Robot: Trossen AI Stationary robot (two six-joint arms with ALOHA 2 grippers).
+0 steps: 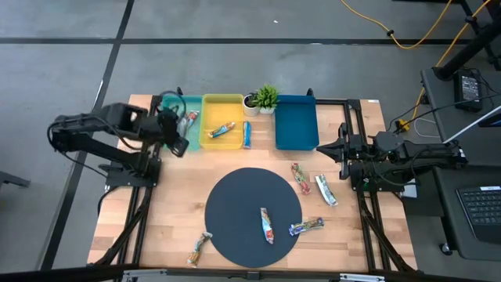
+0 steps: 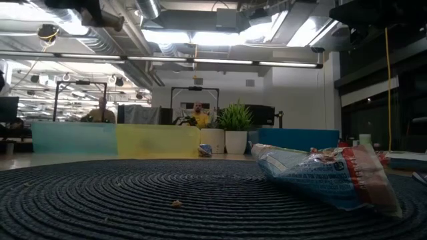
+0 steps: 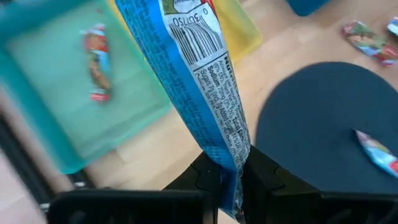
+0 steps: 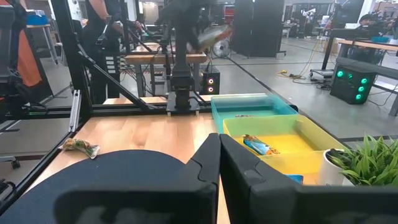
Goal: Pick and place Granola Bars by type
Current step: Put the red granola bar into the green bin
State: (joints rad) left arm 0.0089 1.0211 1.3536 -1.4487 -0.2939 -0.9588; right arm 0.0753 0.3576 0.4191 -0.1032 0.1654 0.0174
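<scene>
Left tool [image 3: 229, 177] grasps a blue bar [image 3: 199, 81] above the teal tray [image 3: 46, 81]; right tool [image 4: 219, 155] waits clenched at 3 o'clock.

The left gripper [image 3: 231, 180] pinches a blue-wrapped granola bar [image 3: 198, 74] above the teal tray [image 3: 56, 81], where another bar [image 3: 97, 61] lies.

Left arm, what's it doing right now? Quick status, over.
Left gripper shut on blue bar, above teal bin. Right gripper shut, empty, parked. Nothing blocking.

Granola bars [image 1: 268, 225]: nine — one held over the teal bin
Bins [image 1: 221, 121]: three — teal, yellow, blue
Round mat [image 1: 252, 215]: one
Potted plants [image 1: 265, 99]: two
</scene>
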